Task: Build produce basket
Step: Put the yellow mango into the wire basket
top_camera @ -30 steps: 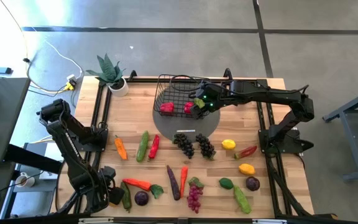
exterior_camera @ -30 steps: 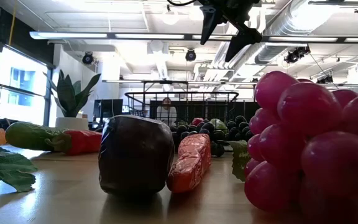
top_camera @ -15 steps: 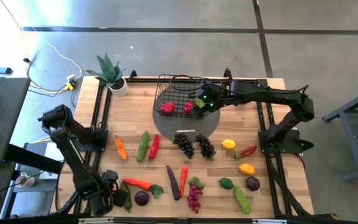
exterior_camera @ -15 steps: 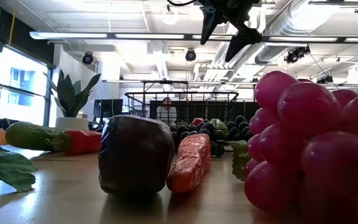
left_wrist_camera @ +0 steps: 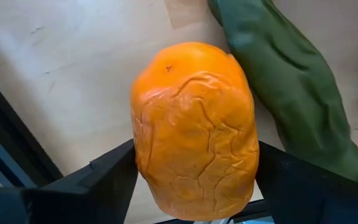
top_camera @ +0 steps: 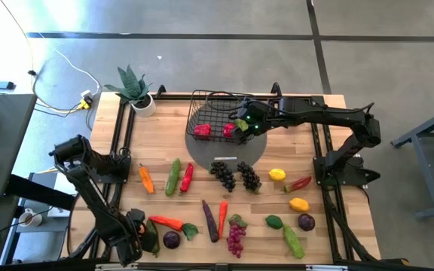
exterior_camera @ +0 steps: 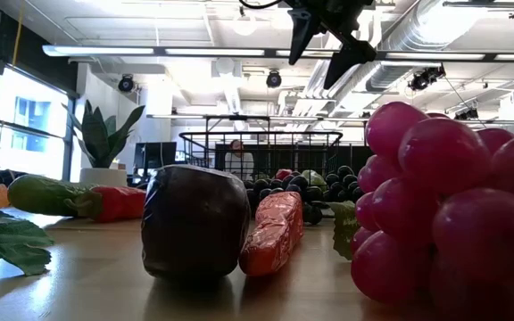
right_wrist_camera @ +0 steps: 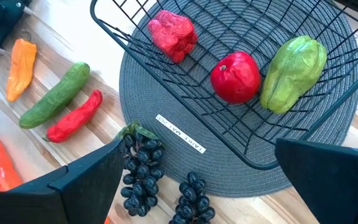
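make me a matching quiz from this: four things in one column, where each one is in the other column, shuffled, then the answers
Things:
1. orange produce piece
2. red apple
3. dark grape bunch
4. potted spiky plant

Places:
A. inside the basket
B. on the grey round mat, outside the basket
C. between the left pincer's fingers
D. far corner of the table, on the left arm's side

Pairs: 1-C, 2-A, 3-B, 4-D

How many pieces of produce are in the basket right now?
3 in the basket: a crumpled red pepper toward one end, a round red fruit mid-basket, and a green pepper beside it. None look hidden.
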Robot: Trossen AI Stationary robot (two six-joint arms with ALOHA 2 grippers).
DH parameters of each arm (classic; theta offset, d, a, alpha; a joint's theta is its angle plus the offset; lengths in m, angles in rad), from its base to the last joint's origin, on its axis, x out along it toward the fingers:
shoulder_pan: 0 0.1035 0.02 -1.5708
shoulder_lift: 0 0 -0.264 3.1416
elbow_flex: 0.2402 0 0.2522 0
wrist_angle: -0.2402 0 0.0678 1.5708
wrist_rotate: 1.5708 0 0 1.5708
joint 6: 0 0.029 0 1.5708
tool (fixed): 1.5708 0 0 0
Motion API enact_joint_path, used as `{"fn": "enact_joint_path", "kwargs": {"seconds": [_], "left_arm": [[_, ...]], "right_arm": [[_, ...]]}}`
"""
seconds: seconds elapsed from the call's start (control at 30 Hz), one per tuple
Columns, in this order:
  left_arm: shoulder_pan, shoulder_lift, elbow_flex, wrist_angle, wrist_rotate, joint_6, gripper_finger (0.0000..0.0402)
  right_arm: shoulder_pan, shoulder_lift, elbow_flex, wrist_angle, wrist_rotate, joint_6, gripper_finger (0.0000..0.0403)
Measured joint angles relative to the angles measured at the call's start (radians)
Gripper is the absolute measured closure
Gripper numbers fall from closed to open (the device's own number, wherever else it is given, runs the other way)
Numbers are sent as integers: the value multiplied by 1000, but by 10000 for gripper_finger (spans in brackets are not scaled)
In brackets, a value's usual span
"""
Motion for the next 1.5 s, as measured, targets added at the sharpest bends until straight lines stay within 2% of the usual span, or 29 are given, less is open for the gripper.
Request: {"fn": "enact_joint_path", "kwargs": {"seconds": [0.3, 0.57, 0.73, 1.0, 1.2, 1.5], "left_arm": [[-1, -8, -2, -13, 11, 21, 190], [-2, -97, -4, -52, -63, 23, 187], [-2, -186, -3, -112, -180, 22, 188], [43, -350, -2, -276, -441, 64, 184], [168, -465, -2, -362, -548, 271, 184], [441, -607, -2, -350, -593, 756, 183]], "right_arm": [[0, 0, 0, -1, 0, -10, 6], [0, 0, 0, 0, 0, -17, 6], [0, 0, 0, 0, 0, -16, 6], [0, 0, 0, 0, 0, 5, 6], [0, 0, 0, 0, 10, 29, 6], [0, 0, 0, 0, 24, 53, 6]]}}
